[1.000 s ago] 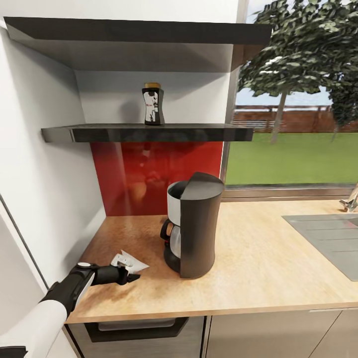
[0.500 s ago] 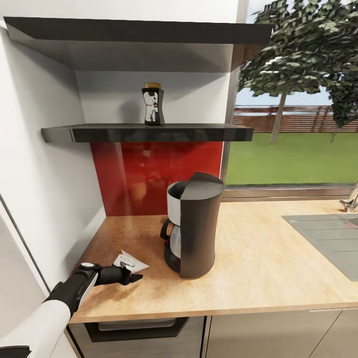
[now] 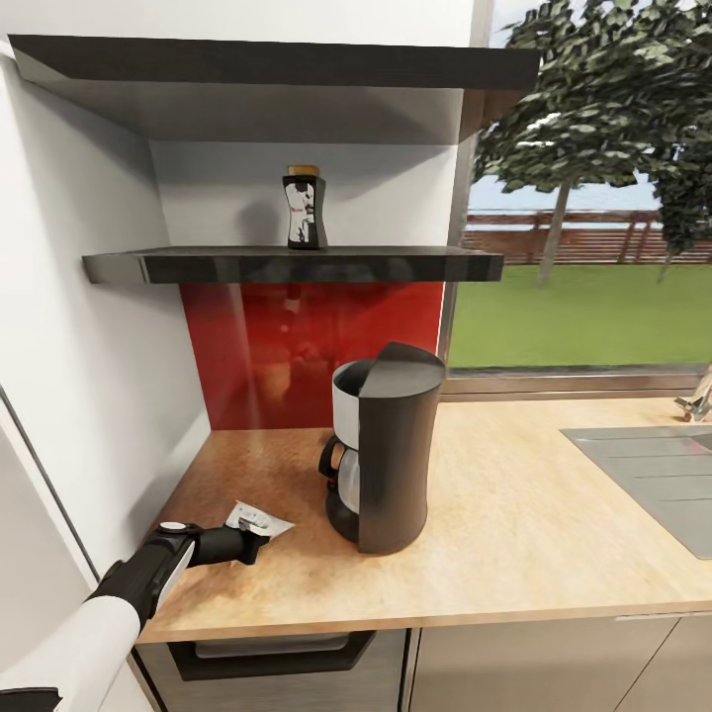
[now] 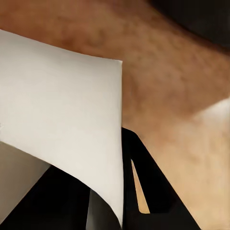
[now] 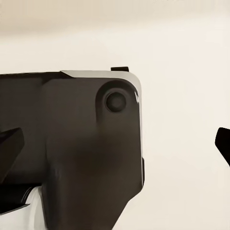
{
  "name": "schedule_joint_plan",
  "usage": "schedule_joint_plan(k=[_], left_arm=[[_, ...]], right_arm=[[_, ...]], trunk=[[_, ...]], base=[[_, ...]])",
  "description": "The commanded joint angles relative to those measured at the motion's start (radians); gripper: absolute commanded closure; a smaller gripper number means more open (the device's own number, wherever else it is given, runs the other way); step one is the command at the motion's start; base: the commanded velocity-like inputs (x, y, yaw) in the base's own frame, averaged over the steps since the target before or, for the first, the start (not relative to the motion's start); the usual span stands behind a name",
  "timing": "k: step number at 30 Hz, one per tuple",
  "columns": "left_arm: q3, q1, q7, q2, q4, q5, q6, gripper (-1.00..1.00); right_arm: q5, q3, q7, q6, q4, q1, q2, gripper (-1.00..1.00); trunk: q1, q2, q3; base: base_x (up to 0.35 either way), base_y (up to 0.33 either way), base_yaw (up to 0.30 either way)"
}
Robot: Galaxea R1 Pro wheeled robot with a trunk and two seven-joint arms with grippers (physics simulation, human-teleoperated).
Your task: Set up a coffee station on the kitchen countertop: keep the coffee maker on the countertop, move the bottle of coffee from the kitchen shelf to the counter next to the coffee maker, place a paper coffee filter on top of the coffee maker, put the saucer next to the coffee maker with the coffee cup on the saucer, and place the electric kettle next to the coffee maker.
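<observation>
The dark grey coffee maker (image 3: 391, 460) stands on the light wood kitchen countertop (image 3: 514, 524). Above it the bottle of coffee (image 3: 305, 208) stands upright on the black kitchen shelf (image 3: 297, 265). Near the counter's front left corner, left of the coffee maker, lies the white paper coffee filter (image 3: 267, 520). My left gripper (image 3: 251, 542) is shut on its near edge. In the left wrist view the paper coffee filter (image 4: 57, 110) runs down between the black fingers (image 4: 148, 182), just over the wood. My right gripper (image 5: 115, 146) is open, its fingertips at both edges of the right wrist view.
A white wall (image 3: 89, 376) closes the counter's left side and a red backsplash (image 3: 297, 346) its back. A steel sink (image 3: 653, 475) with a faucet (image 3: 697, 400) lies at the right. A second black shelf (image 3: 277, 59) hangs above the bottle. A dark robot part (image 5: 86, 139) fronts the right wrist camera.
My left gripper has slid slightly back and up onto the filter and its fingers have closed on the paper's near edge. The filter now lies flatter. The rest of the scene is unchanged.
</observation>
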Motion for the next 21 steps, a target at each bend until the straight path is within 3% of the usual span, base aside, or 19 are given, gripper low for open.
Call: schedule_joint_plan(k=[1, 21], left_arm=[[-0.002, 0.001, -0.002, 0.001, 0.001, -0.028, 0.002, 1.00], [-0.004, -0.012, -0.010, 0.001, -0.023, -0.024, 0.010, 1.00]], right_arm=[[0.001, -0.005, 0.000, -0.004, 0.001, 0.000, 0.000, -1.00], [0.000, -0.005, 0.000, -0.004, 0.001, 0.000, 0.000, -1.00]], trunk=[[0.001, 0.000, -0.001], [0.001, 0.000, -0.001]], base=[[0.000, 0.000, 0.000], [0.000, 0.000, 0.000]])
